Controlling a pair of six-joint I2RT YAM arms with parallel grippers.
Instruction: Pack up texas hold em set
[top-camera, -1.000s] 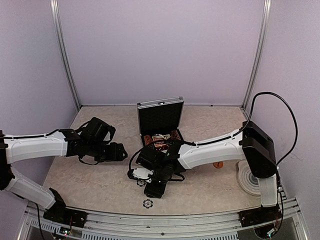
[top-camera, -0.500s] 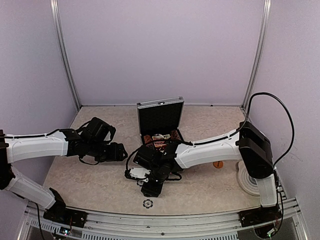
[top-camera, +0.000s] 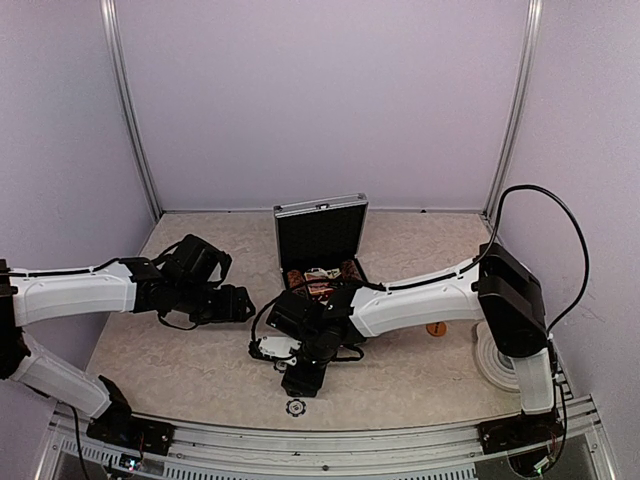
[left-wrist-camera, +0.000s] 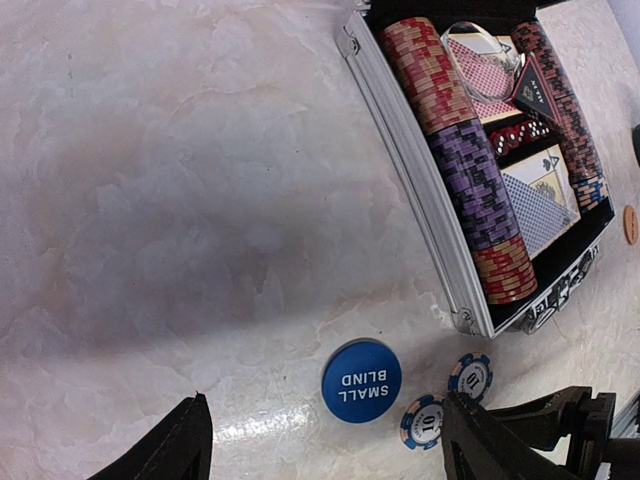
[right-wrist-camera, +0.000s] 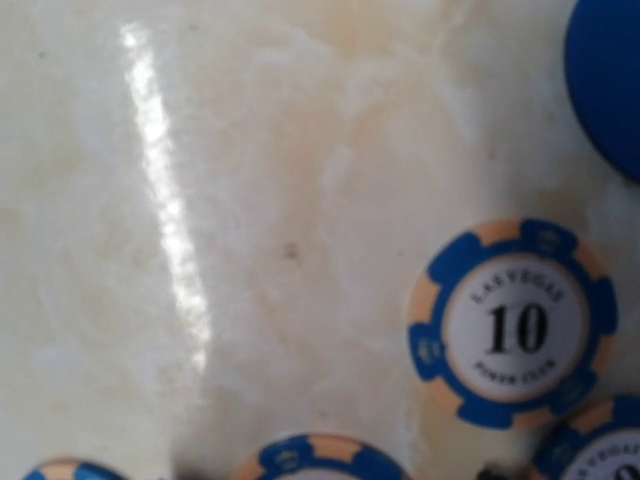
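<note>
Left hand (left-wrist-camera: 325, 405): fingers (left-wrist-camera: 180, 445) spread wide, nothing between them, hanging over bare bench (left-wrist-camera: 150, 200).

Lower middle of the left wrist view, just past the fingers: blue round button (left-wrist-camera: 361, 381) marked SMALL BLIND, flat on the bench. Two blue chips (left-wrist-camera: 470, 377) lie just to its right, near each other.

Upper right of that view: silver case (left-wrist-camera: 410, 170), open. Inside are a row of red and purple chip stacks (left-wrist-camera: 455, 140), a red card deck (left-wrist-camera: 480, 75), a blue card deck (left-wrist-camera: 540, 200), red dice (left-wrist-camera: 520, 135) and a black triangle (left-wrist-camera: 535, 90).

Right hand (top-camera: 303, 378): low over the bench, centre of the top view, just below the case, whose lid (top-camera: 320, 228) stands upright. It is partly open.

Right wrist view, close on the bench: a blue chip marked 10 (right-wrist-camera: 513, 325) at right. The button's edge sits in the upper right corner, and more chips are cut off by the lower edge.

Top view: one lone chip (top-camera: 296, 407) lies below the right hand, near the bench's front edge.
</note>
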